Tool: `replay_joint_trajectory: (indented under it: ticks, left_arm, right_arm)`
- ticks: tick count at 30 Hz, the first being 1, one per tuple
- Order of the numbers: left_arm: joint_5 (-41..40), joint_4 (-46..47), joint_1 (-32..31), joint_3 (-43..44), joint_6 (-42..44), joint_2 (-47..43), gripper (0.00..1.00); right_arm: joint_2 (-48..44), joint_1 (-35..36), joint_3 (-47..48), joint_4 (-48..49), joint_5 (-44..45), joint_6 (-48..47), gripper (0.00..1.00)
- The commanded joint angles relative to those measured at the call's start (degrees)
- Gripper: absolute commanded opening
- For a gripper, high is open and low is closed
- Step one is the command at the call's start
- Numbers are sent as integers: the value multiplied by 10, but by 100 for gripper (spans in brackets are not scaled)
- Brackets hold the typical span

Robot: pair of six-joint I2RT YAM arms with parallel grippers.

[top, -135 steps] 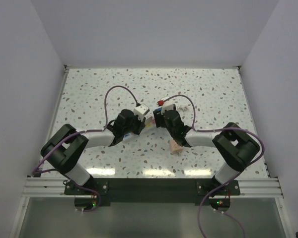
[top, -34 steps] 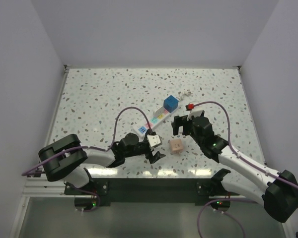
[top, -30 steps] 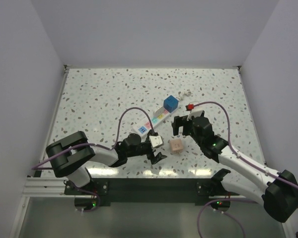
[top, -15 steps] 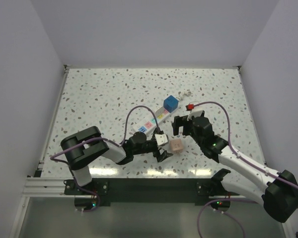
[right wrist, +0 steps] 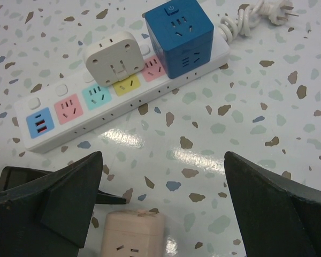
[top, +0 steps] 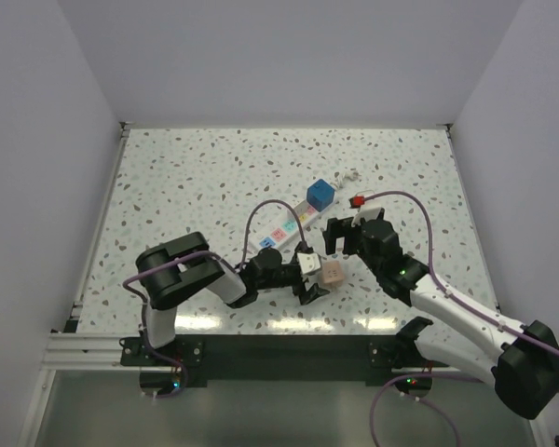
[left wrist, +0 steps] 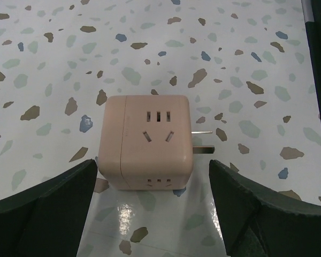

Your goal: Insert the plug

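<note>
The plug is a pink cube adapter [top: 332, 273] [left wrist: 145, 140] lying on the speckled table, its metal prongs [left wrist: 202, 141] pointing sideways. My left gripper [top: 317, 277] [left wrist: 152, 167] is open, its fingertips on either side of the cube's near end without touching it. The white power strip [top: 281, 231] [right wrist: 69, 134] lies diagonally behind, with a blue cube [top: 320, 195] [right wrist: 179, 35] and a white adapter [right wrist: 113, 58] plugged in. My right gripper [top: 341, 237] [right wrist: 163, 156] hangs open and empty between the strip and the pink cube [right wrist: 134, 235].
The strip's coiled white cord and plug [right wrist: 257, 13] [top: 350, 174] lie at its far end. Purple cables arc above both arms. White walls close in the table on three sides.
My left arm has swung right along the table's near side until its open fingers flank the pink cube. The right arm has lifted away from the strip and opened its gripper wider, and the cube has stayed put.
</note>
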Motion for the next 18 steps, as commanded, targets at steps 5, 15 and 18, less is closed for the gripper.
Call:
replay_joint_trajectory:
  ticks: [5, 15, 18]
  left_arm:
    - [19, 63, -4, 26, 9, 39, 74]
    - [-6, 108, -4, -6, 48, 6, 0]
    - [-27, 65, -3, -19, 85, -32, 0]
  right_arm:
    - [2, -2, 3, -1, -4, 17, 99]
    - [36, -1, 18, -30, 0, 20, 99]
    - [30, -1, 24, -35, -7, 19, 99]
